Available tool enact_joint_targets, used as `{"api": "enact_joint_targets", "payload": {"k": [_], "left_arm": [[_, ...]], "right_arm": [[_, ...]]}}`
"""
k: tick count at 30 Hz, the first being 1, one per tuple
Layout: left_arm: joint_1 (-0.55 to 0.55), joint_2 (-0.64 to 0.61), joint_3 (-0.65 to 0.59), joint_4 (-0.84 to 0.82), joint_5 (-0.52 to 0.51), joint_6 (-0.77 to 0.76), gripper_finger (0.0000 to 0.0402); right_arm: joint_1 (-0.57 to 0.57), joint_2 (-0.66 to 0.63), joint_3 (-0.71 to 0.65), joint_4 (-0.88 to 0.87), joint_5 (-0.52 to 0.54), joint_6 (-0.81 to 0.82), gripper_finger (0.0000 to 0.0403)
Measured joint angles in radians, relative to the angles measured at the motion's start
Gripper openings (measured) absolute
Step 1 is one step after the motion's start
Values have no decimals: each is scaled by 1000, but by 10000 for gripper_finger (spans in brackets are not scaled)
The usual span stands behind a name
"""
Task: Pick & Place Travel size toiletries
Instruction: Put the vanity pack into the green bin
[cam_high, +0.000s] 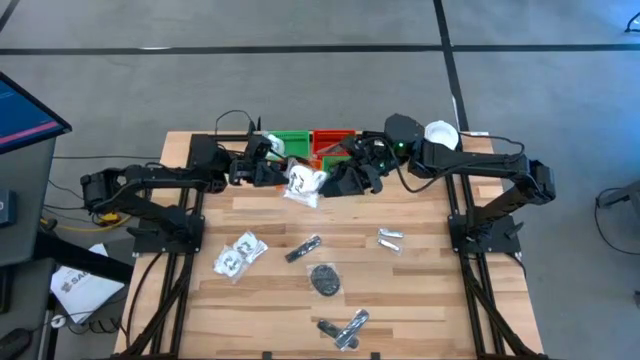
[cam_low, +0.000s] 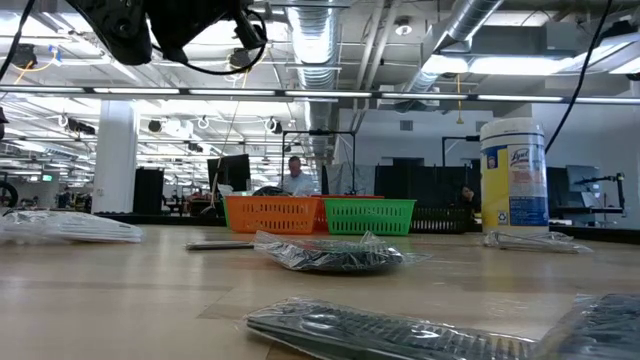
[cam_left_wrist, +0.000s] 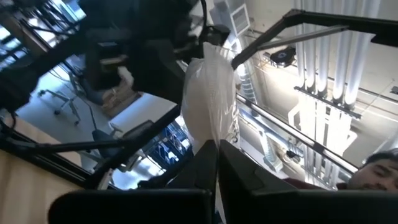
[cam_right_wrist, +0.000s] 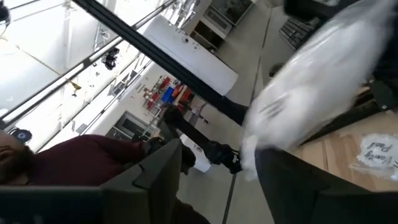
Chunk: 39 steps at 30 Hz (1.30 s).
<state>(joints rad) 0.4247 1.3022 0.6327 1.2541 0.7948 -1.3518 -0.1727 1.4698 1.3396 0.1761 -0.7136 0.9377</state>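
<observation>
You're mid hand-over near the desk's far edge: the left gripper is clamped tight on a clear packet with white contents, held up off the wood just in front of the green tray and red tray, and in the left wrist view the packet hangs pinched between its dark fingers. The right gripper sits right beside the same packet with its jaws parted; in the right wrist view the packet blurs across between and beyond them, and I'd judge it isn't gripping, though contact can't be ruled out. Next move, as I read it: you carry the packet on the left arm over a tray and let go, with the right arm backed clear first so it doesn't snag the plastic. Rest of the toiletries wait on the desk: two more packets toward the left edge, a slim tube mid-desk, a silvery sachet toward the right, a dark oval in the middle, more tubes by the near edge. Writing: the white canister at the far right corner reads "Lysol"; the packet print on the desk in the right wrist view is cursive, not legible
</observation>
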Motion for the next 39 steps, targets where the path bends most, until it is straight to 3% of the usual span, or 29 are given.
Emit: {"api": "enact_joint_targets", "payload": {"k": [13,20,25,32,39], "left_arm": [[197,0,0,-91,35,8,0],[311,0,0,-164,46,27,0],[387,0,0,-305,39,103,0],[468,0,0,-469,-45,192,0],[512,0,0,-544,-121,200,0]], "right_arm": [[-45,-39,0,-4,-2,-24,219],[-68,-39,0,-11,-67,-63,217],[-88,-39,0,-22,-140,-107,219],[-153,-39,0,-57,-213,-194,220],[-225,-47,0,-60,-174,-264,219]]}}
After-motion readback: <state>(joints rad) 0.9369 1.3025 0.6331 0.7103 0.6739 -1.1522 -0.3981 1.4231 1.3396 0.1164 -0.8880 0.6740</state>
